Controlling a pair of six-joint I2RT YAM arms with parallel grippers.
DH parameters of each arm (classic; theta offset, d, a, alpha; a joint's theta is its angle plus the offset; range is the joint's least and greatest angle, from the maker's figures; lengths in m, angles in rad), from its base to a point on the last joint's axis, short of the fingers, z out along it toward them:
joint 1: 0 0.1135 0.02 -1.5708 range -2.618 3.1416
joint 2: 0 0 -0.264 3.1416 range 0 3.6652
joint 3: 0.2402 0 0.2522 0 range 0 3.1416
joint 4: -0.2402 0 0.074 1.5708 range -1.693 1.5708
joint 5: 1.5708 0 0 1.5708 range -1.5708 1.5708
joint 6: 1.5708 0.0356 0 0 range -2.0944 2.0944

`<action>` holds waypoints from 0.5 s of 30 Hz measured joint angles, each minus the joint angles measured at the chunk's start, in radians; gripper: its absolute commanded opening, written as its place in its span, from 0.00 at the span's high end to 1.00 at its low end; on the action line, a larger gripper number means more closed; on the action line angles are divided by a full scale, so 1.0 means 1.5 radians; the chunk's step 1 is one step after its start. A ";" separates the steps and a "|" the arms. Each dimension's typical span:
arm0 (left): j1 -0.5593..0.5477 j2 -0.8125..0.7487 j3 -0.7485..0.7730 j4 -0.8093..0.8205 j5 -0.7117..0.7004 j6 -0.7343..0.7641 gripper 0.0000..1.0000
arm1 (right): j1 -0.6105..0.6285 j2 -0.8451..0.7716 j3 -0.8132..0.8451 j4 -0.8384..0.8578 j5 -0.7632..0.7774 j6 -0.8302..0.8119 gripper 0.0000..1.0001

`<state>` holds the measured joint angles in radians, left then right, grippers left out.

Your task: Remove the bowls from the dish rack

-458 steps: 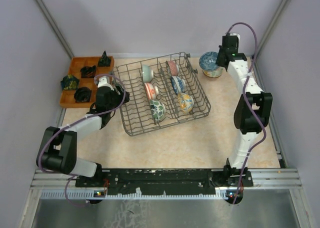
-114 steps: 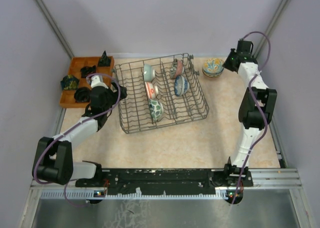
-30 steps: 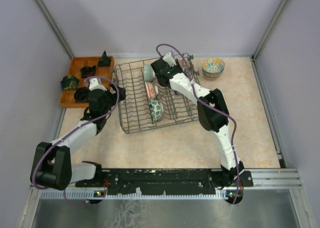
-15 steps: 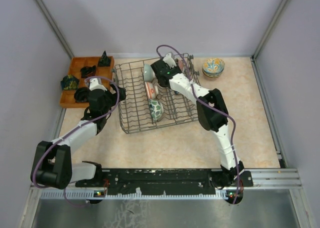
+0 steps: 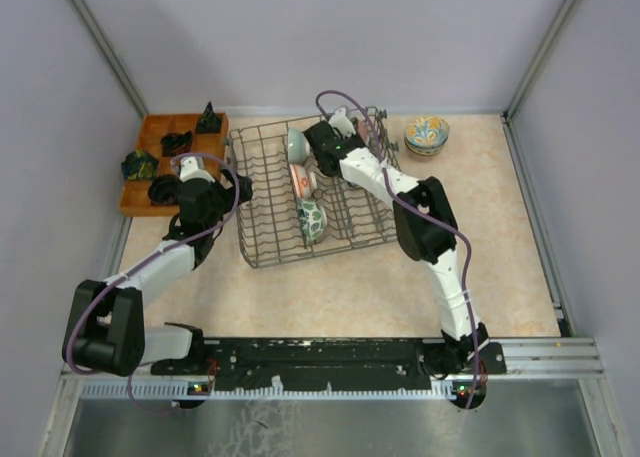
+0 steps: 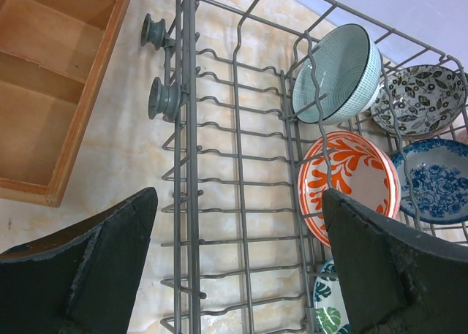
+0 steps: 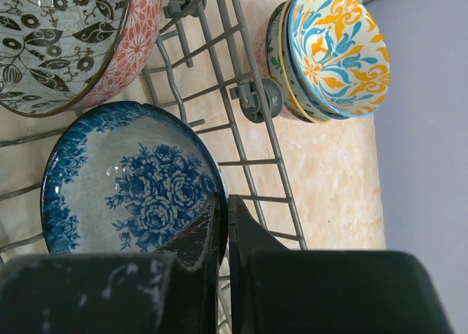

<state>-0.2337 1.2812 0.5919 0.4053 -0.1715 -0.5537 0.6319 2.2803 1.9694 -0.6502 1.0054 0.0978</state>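
Note:
The dark wire dish rack (image 5: 262, 239) stands mid-table. In it stand a pale green bowl (image 6: 338, 74), a red-and-white bowl (image 6: 344, 184), a leaf-patterned bowl (image 5: 312, 220), a black-floral bowl (image 7: 66, 34) and a blue-and-white floral bowl (image 7: 124, 180). My right gripper (image 7: 225, 206) reaches into the rack's far side and is shut on the blue-and-white bowl's rim, one finger inside and one outside. My left gripper (image 6: 240, 202) hangs wide open over the rack's left rows of tines, holding nothing. A stack of bowls (image 5: 427, 134) sits on the table outside the rack, far right.
An orange compartmented tray (image 5: 150, 142) with dark objects lies at the far left, close to my left arm. Rack wheels (image 7: 256, 100) and upright tines surround the right fingers. Walls enclose the table on three sides.
My right gripper's jaws have closed onto the blue-and-white bowl's rim. The left arm has stayed in place, still open.

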 measured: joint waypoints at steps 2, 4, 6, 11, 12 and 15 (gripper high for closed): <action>0.000 0.001 0.000 0.000 0.000 0.000 0.01 | 0.001 -0.001 -0.005 0.008 0.007 -0.001 1.00; 0.000 0.001 0.000 0.001 0.000 0.000 0.01 | 0.003 -0.002 -0.010 0.017 0.013 -0.003 1.00; 0.000 0.001 0.000 0.001 0.000 0.000 0.01 | 0.006 -0.007 -0.019 0.025 0.017 -0.008 1.00; 0.000 0.004 0.000 0.005 0.000 0.000 0.01 | 0.014 -0.040 -0.057 0.040 0.019 -0.030 1.00; 0.000 0.005 0.000 0.005 0.000 0.000 0.01 | 0.015 -0.047 -0.061 0.041 0.020 -0.033 1.00; 0.000 0.007 0.000 0.005 0.000 0.000 0.01 | 0.018 -0.072 -0.066 0.047 0.022 -0.044 1.00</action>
<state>-0.2333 1.2915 0.5919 0.4133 -0.1711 -0.5541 0.6594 2.1719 1.8709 -0.5800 1.0389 0.0319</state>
